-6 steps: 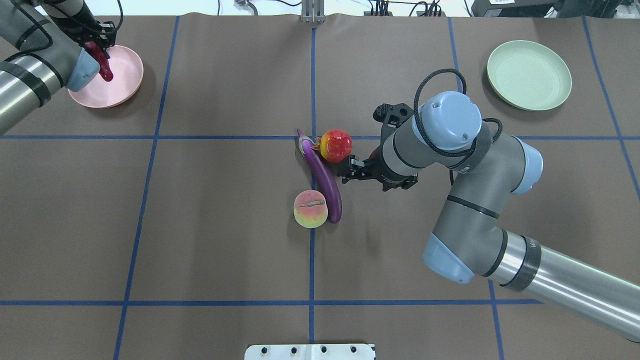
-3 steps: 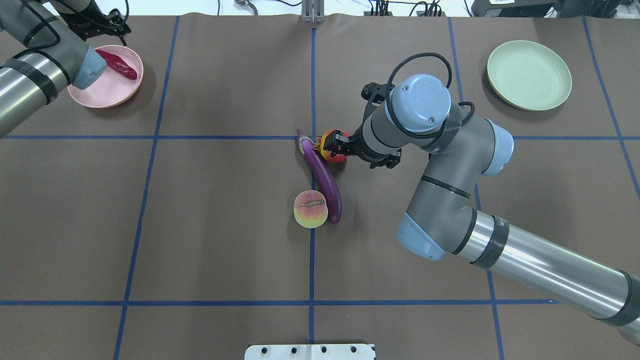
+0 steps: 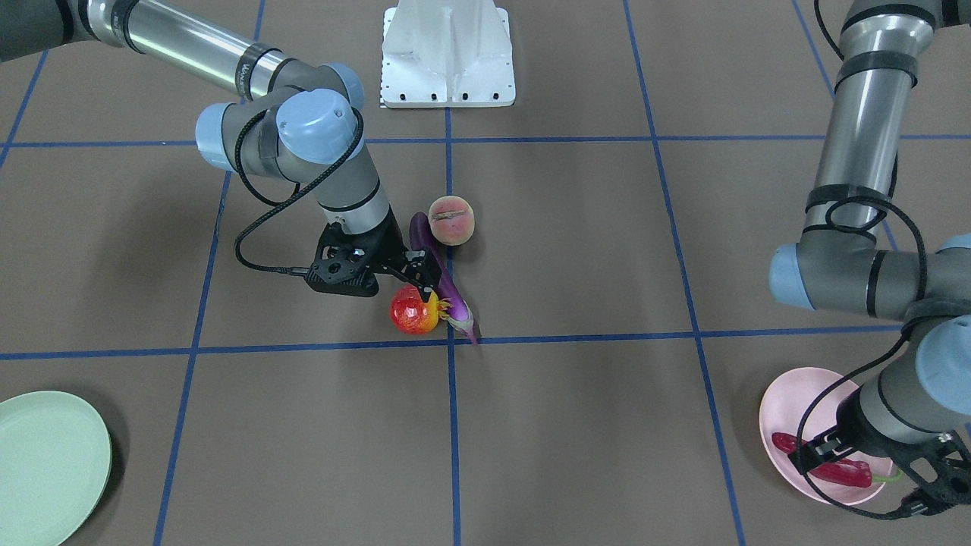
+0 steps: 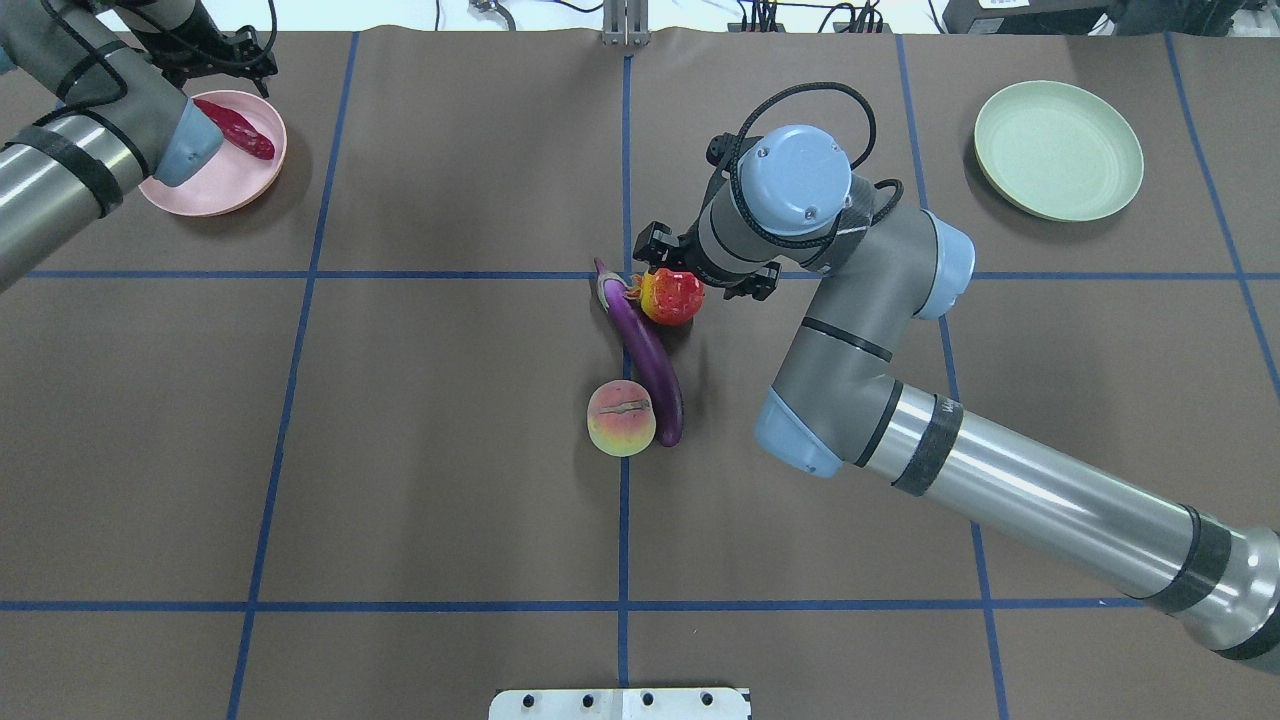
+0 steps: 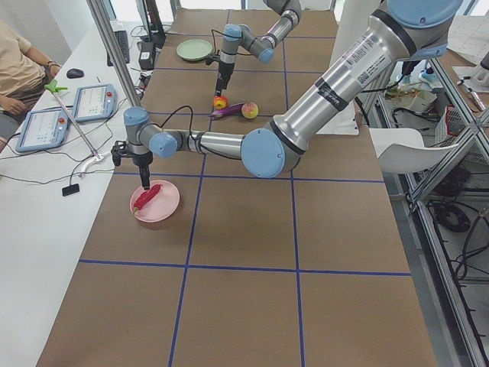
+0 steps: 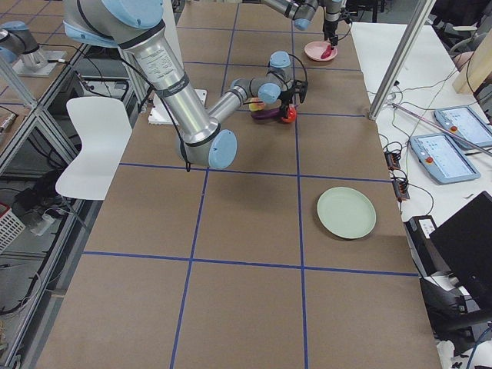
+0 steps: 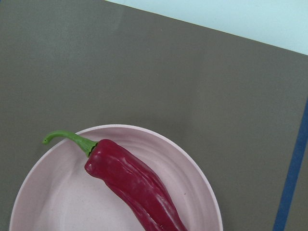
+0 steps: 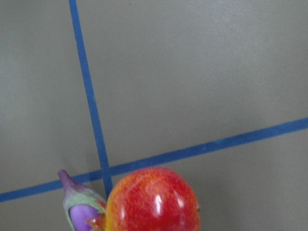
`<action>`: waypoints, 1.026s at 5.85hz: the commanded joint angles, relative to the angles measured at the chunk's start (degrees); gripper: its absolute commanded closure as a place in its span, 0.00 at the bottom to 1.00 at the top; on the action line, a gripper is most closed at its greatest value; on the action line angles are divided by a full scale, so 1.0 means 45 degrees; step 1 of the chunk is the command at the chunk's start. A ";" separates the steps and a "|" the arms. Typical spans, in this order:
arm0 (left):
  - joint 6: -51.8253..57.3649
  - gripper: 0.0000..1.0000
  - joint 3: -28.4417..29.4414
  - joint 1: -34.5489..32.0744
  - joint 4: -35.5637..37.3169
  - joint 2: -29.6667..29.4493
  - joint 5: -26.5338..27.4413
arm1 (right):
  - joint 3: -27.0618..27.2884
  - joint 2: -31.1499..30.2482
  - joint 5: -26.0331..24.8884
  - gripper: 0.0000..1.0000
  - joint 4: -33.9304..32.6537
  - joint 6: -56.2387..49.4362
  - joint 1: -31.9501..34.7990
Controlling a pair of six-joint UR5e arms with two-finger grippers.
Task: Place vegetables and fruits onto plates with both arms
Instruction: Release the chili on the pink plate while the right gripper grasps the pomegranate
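Front-facing view first: your right gripper (image 3: 422, 279) hangs just over the red-and-yellow fruit (image 3: 410, 311). Its jaws look parted and there's nothing in them. The fruit sits on the table (image 3: 607, 227) with its yellow crown touching the calyx end of the eggplant (image 3: 441, 288). The peach (image 3: 452, 219) is right up against the eggplant's other end. Your left gripper (image 3: 865, 476) is spread wide over the pink plate (image 3: 777, 402). The chili (image 3: 834, 472) lies in that plate and isn't gripped. The green plate (image 3: 45, 462) is way off in the bottom-left corner.

Overhead: fruit, eggplant and peach are bunched at the middle of the table, by a crossing of the blue tape lines (image 4: 623, 500). The right wrist hides most of its gripper here. The pink plate with the chili is at the far left, the green plate at the far right.

The two side views show the same layout, but they're too small to judge any jaws.

Left wrist cam: the chili lies across the pink plate, green stem towards the rim.

Right wrist cam: the fruit is at the bottom edge, with the eggplant's tip just beside it.
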 commanded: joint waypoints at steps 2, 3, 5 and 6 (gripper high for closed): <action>-0.0013 0.00 -0.0330 0.0033 0.0019 0.0053 0.0015 | -0.0513 0.0268 -0.0037 0.03 0.0741 0.4079 0.0091; -0.0090 0.00 -0.0485 0.0130 0.0077 0.0015 0.0016 | -0.0571 0.0210 -0.0057 0.03 0.0664 0.4534 0.0091; -0.0149 0.00 -0.0681 0.0151 0.0137 0.0034 0.0016 | -0.0571 0.0287 -0.0057 0.03 0.0196 0.4617 0.0072; -0.0168 0.00 -0.0759 0.0151 0.0117 0.0053 0.0016 | -0.0591 0.0249 -0.0057 0.03 0.0214 0.4907 0.0052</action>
